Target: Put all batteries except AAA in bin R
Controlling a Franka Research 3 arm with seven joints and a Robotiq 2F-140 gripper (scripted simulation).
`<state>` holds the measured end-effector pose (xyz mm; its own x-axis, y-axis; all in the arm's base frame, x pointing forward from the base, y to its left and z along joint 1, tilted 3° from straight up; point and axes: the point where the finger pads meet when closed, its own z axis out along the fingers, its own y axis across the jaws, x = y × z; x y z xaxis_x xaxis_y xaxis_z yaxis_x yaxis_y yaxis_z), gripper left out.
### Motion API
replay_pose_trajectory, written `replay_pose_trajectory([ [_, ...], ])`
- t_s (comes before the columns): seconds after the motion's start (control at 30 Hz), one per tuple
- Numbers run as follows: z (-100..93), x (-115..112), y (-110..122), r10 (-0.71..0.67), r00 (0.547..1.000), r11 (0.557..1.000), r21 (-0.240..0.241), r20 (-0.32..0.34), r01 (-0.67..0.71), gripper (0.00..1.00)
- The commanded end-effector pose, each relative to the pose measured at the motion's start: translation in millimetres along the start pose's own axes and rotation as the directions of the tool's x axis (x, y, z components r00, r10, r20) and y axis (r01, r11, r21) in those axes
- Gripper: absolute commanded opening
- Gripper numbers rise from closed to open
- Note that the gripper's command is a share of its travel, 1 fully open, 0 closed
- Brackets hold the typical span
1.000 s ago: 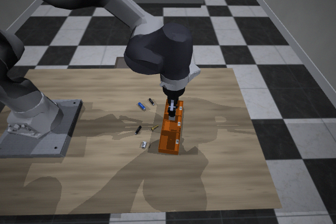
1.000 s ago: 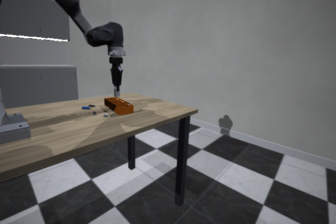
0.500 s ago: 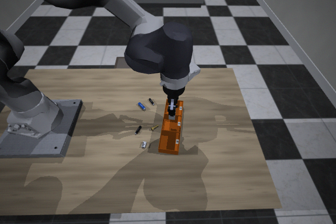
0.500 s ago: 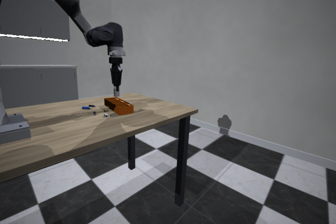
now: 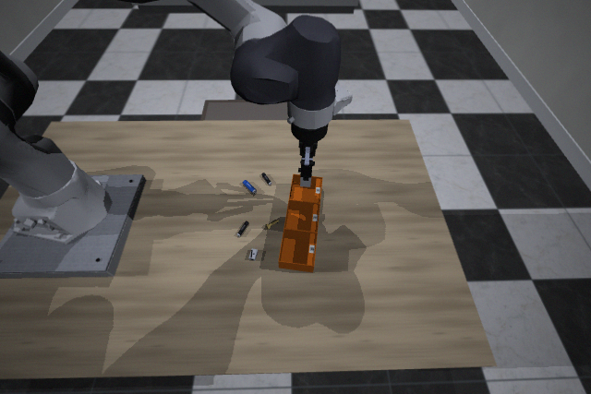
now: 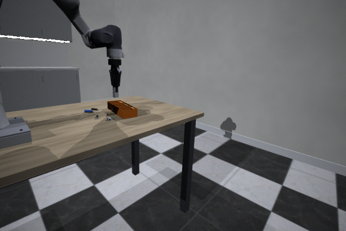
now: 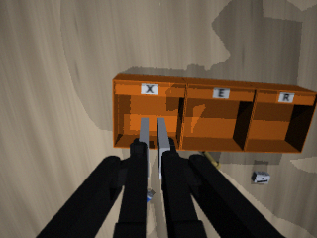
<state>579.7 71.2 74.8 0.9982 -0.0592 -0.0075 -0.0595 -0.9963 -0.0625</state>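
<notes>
Gripper [image 7: 153,144]: fingers drawn almost together with only a thin gap between the pale pads, nothing visible in that gap; judged to be holding nothing. Hangs pointing down above the far end of the bin row, over the compartment marked X, clear of the rims.

Bin row [image 5: 317,215]: one orange block of three open compartments, standing flat on the table [image 5: 405,284]. Labels in the wrist view read X, E, R. Bin R [image 7: 299,130] is the end compartment farthest from the gripper. All three compartments look bare inside, as far as the wrist view shows.

Loose items, all on the wood beside the bins on the arm-base side:
- blue battery [image 5: 248,186], lying flat, near the X end.
- small dark battery [image 5: 266,178], just beside the blue one, slimmer.
- black battery [image 5: 242,228], lying alone, nearer the middle.
- brass-coloured piece [image 5: 271,223], close against the bin wall; kind cannot be told.
- small white-and-grey block [image 5: 253,254], near the R end; too small to identify.

Sizes cannot be told apart with confidence, so which cells are AAA is uncertain.

Progress, as judged: nothing yet delivered to R. Every pick remains, followed by release with bins upright and all still.
</notes>
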Motion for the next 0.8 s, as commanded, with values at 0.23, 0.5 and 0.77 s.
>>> replay_pose_trajectory([
  [0.23,14.1,-0.6,-9.3,0.046,0.999,0.999,-0.007,0.006,-0.046,0.05],
  [0.5,30.1,-0.7,-9.2,0.046,0.999,0.999,-0.007,0.006,-0.046,0.05],
  [0.77,51.4,-0.8,-9.0,0.046,0.999,0.999,-0.007,0.006,-0.046,0.05],
])
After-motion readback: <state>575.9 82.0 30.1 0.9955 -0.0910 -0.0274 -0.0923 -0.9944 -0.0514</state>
